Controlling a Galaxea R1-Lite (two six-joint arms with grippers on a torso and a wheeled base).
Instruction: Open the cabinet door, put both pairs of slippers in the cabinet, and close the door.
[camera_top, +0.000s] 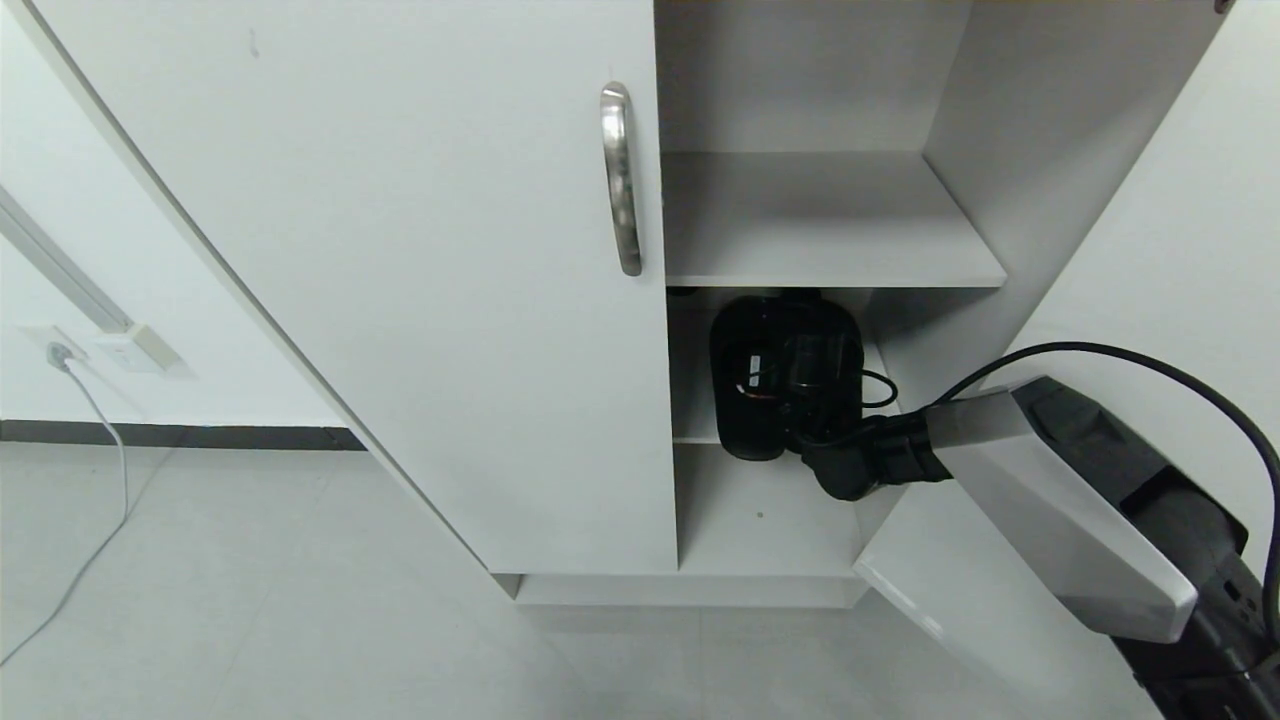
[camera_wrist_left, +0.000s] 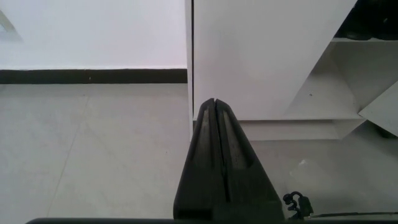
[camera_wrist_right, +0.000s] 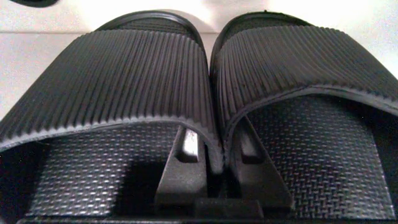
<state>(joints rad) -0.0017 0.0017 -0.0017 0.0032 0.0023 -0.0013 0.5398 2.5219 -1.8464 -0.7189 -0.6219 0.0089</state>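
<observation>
Inside the cabinet (camera_top: 1000, 120), at the middle shelf (camera_top: 693, 425), the right end effector (camera_wrist_right: 216, 168) grasps a pair of black slippers (camera_top: 785, 385). The right door (camera_top: 1150, 250) stands open and the left door (camera_top: 400, 300) is shut. The left end effector (camera_wrist_left: 214, 115) is clenched on nothing and hangs low over the floor (camera_wrist_left: 93, 155), near the cabinet base.

The step in hand, as judged, is placing this pair.
1. Advance the pair until the heels clear the front edge of the shelf.
2. Lower until both soles lie flat.
3. Release, then withdraw straight back, so the fingers (camera_wrist_right: 185, 155) do not drag the slippers out.

The right wrist view shows the grip itself. One finger sits inside each slipper, and together they pinch the two adjoining side walls. The head view hides this contact, but it shows which shelf receives the pair and how the doors stand. Neither view settles whether the soles already touch the shelf.
</observation>
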